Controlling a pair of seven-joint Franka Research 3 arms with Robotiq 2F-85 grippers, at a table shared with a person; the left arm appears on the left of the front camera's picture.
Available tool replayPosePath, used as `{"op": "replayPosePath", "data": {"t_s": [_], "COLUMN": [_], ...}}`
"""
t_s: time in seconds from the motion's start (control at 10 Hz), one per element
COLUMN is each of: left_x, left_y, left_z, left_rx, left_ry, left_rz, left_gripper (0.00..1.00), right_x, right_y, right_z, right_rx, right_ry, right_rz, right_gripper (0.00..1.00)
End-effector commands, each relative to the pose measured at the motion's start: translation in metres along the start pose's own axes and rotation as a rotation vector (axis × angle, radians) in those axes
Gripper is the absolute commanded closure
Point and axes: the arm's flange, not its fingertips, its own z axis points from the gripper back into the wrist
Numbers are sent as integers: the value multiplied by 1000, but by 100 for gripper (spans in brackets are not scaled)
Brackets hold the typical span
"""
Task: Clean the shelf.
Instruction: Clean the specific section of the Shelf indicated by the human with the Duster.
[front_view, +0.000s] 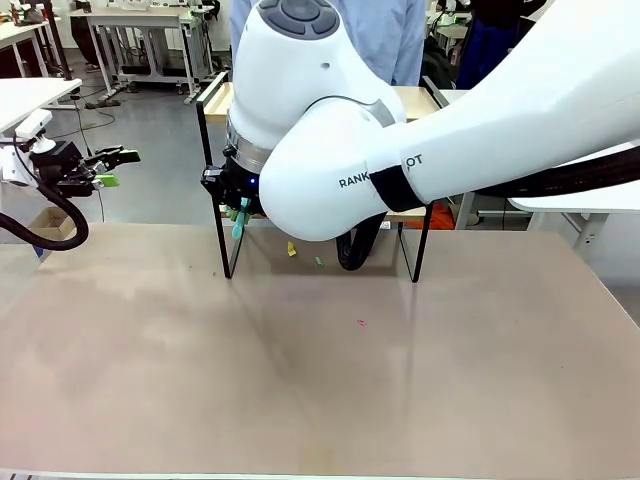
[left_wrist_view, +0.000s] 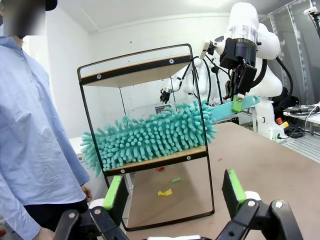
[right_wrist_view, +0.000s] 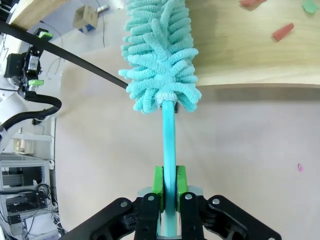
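The shelf (front_view: 418, 97) stands at the table's far side, largely hidden behind my right arm. In the left wrist view the shelf (left_wrist_view: 135, 72) carries a fluffy teal duster (left_wrist_view: 150, 135) lying along its lower board. My right gripper (left_wrist_view: 239, 95) is shut on the duster's flat teal handle (left_wrist_view: 245, 102) at the shelf's end. From the right wrist, the right gripper (right_wrist_view: 170, 182) clamps the handle (right_wrist_view: 170, 145), and the duster head (right_wrist_view: 162, 55) rests on the wooden board (right_wrist_view: 240, 60). My left gripper (front_view: 105, 168) hovers open off the table's left side; the left gripper (left_wrist_view: 174, 192) holds nothing.
Small scraps lie on the table under the shelf: yellow (front_view: 291, 248), green (front_view: 319, 262), and a pink speck (front_view: 361, 323) nearer me. Red (right_wrist_view: 282, 31) and green (right_wrist_view: 310, 6) bits sit on the board. A person in a blue shirt (left_wrist_view: 30, 140) stands behind the shelf.
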Motion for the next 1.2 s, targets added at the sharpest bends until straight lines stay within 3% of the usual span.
{"op": "replayPosePath", "data": {"t_s": [0.0, 0.4, 0.7, 1.1], "left_x": [2, 2, 2, 2], "left_y": [-1, -1, -1, -1], "left_z": [0, 0, 0, 0], "left_rx": [-9, -9, -9, -9], "left_ry": [10, 10, 10, 10], "left_rz": [-15, -15, -15, -15], "left_gripper": [0, 0, 0, 0], "right_x": [0, 0, 16, 30], "right_y": [-1, 0, -39, -81], "right_z": [1, 0, -1, 3], "right_rx": [0, -1, -20, -43], "right_ry": [-2, 0, 80, 97], "right_rz": [0, 0, -45, -105], "right_gripper": [87, 87, 87, 87]}}
